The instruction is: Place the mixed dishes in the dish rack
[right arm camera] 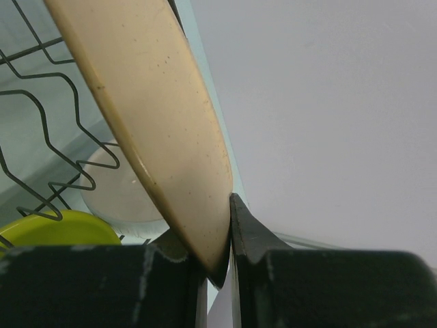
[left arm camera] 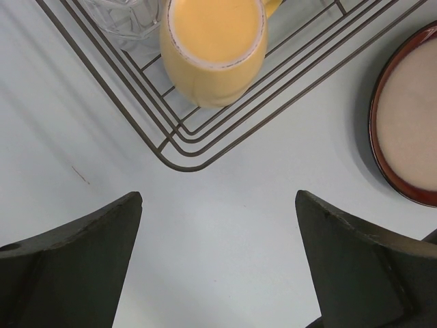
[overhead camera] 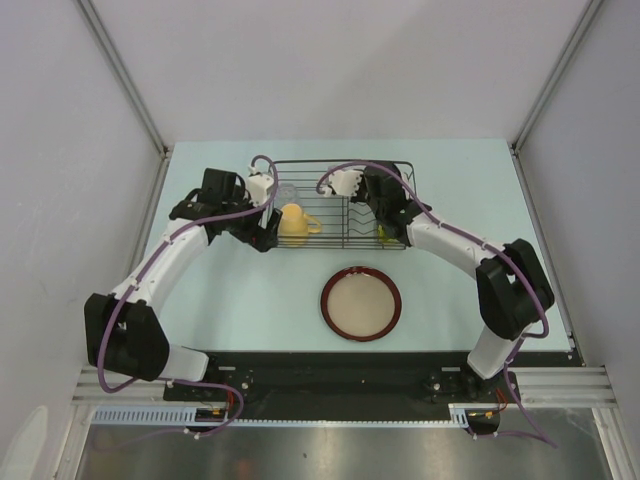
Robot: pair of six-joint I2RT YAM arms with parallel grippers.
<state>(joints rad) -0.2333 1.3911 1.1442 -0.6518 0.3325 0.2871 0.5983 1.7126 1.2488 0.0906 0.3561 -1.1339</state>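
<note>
The black wire dish rack (overhead camera: 340,225) stands at the table's middle back. In its left end the yellow-orange mug (overhead camera: 294,222) (left arm camera: 215,51) stands upside down beside the clear glass (overhead camera: 287,190) (left arm camera: 126,17). My left gripper (overhead camera: 264,236) (left arm camera: 218,205) hangs open over bare table just outside the rack's corner (left arm camera: 183,158). My right gripper (overhead camera: 372,197) (right arm camera: 224,254) is shut on the rim of a tan plate (right arm camera: 150,102), held on edge over the rack's right part. Below it lie the lime-green bowl (right arm camera: 61,230) (overhead camera: 383,235) and a pale round bowl (right arm camera: 119,195). The dark-rimmed plate (overhead camera: 360,303) (left arm camera: 410,116) lies flat on the table.
The dark-rimmed plate lies in front of the rack, between the two arms. Rack divider wires (right arm camera: 41,130) rise close beside the held plate. Grey walls enclose the table on the left, back and right.
</note>
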